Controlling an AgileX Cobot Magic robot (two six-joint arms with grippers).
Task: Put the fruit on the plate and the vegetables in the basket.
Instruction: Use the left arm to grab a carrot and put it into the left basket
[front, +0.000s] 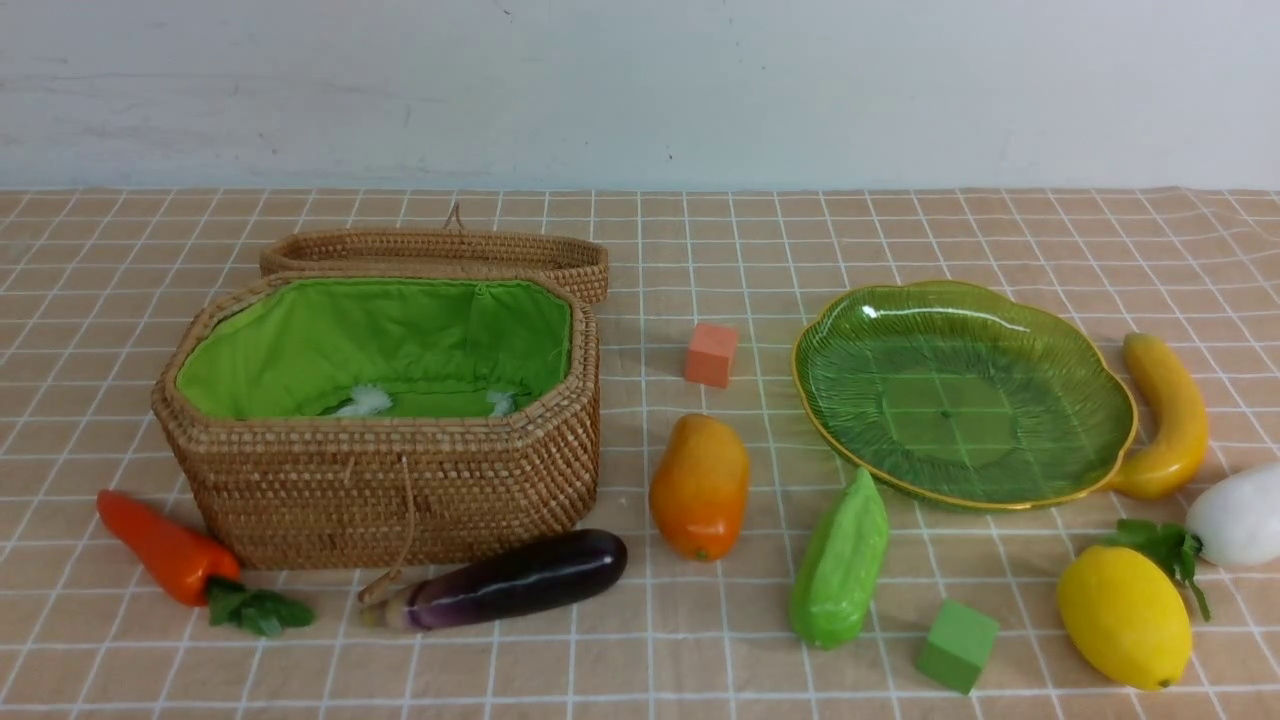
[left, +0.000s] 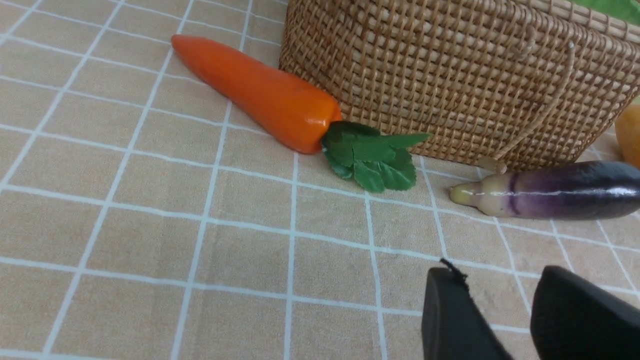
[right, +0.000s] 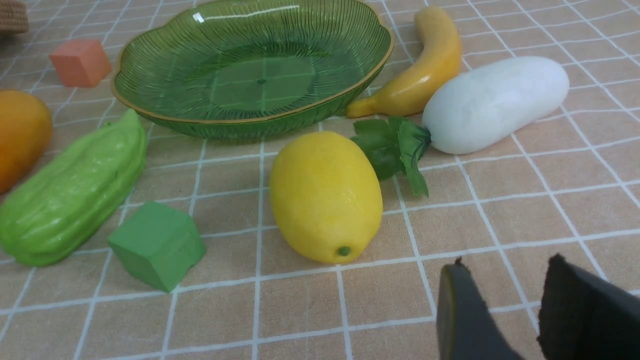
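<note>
Lemon (right: 325, 197) lies on the desk (right: 550, 210) near the plate (right: 250, 127), just ahead of my right end effector (right: 505, 295), long axis running toward it; that arm is nearer. My left end effector (left: 500, 305) and the right both stand parted, empty.

Colours on show: counter cloth (front: 640, 650) tan with white grid; wall (front: 640, 90) pale grey-white. Woven tan basket (front: 400, 490), bright green lining, matching lid (front: 440, 250). Translucent green ribbed plate (front: 965, 400), thin gold rim. Red-orange carrot (front: 165, 548), dark green leaves. Glossy dark purple eggplant (front: 520, 580), pale at stem. Orange-yellow mango (front: 700, 485). Light-green ridged gourd (front: 840, 560). Yellow banana (front: 1170, 415) and lemon (front: 1125, 615). White radish (front: 1240, 515), green leaves. At 12 o'clock from mango, orange cube (front: 711, 354); at 5 o'clock from gourd, green cube (front: 957, 645). Black left end effector (left: 500, 280) and right end effector (right: 505, 272).
</note>
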